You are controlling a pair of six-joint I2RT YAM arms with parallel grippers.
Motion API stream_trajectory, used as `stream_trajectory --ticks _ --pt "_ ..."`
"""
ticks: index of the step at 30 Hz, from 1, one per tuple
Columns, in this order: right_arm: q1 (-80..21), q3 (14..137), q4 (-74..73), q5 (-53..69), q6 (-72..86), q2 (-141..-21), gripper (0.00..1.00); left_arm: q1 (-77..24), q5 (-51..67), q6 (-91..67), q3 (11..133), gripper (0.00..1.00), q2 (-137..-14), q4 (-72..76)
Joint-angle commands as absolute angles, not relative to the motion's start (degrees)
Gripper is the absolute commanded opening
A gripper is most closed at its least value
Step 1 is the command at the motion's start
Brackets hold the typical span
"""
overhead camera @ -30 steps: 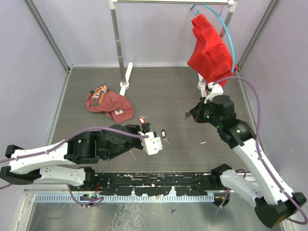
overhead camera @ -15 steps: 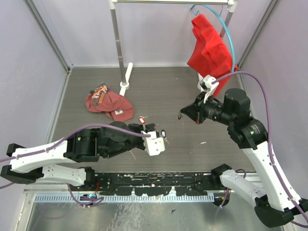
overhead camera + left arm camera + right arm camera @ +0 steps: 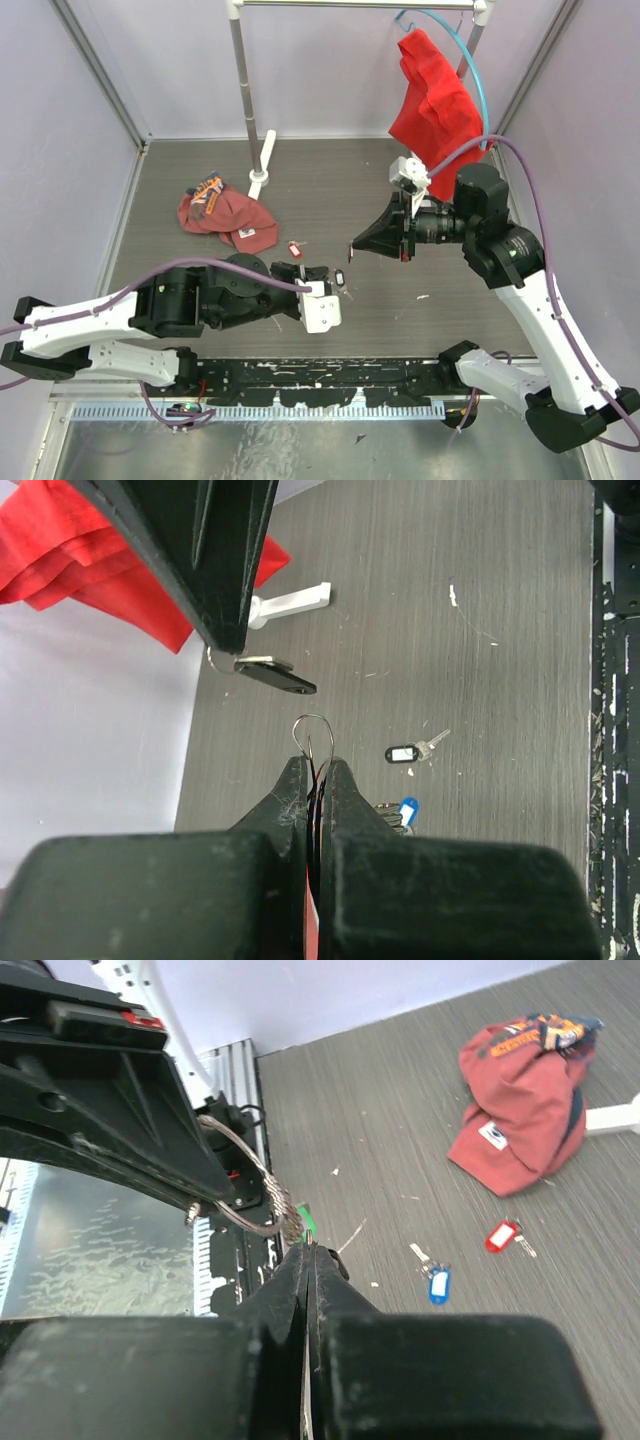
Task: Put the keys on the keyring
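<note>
The left gripper [image 3: 314, 768] is pinched tight on the keyring [image 3: 312, 732], whose thin wire loop pokes out past its tips. The right gripper [image 3: 357, 247] hovers near it, clamped on a black-tagged key [image 3: 272, 675]. A red-tagged key [image 3: 499, 1236] and a blue-tagged key [image 3: 437, 1286] lie on the surface [image 3: 500, 600].

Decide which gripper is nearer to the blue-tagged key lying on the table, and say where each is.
Left. The blue-tagged key lies on the table just beside and below the left gripper, which pinches the keyring. The right gripper, holding a black-tagged key, hangs farther off, raised.
</note>
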State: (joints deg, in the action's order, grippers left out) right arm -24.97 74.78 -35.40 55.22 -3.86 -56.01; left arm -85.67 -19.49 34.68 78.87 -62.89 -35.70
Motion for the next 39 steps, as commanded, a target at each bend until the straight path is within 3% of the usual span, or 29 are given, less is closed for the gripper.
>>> stream_trajectory --ticks 1,7,39 --pt "-29.0 78.6 -31.8 58.3 -5.9 -57.2 0.01 -85.9 -17.0 34.5 81.7 0.0 -62.0 -36.3" --pt "-35.8 81.3 -35.7 55.0 -9.7 -60.3 0.01 -85.9 -15.9 34.0 82.3 0.0 -62.2 -37.8" --pt "-37.1 85.8 -44.3 64.9 -17.7 -64.6 0.01 -85.9 -12.9 32.6 84.6 0.0 -62.9 -40.2"
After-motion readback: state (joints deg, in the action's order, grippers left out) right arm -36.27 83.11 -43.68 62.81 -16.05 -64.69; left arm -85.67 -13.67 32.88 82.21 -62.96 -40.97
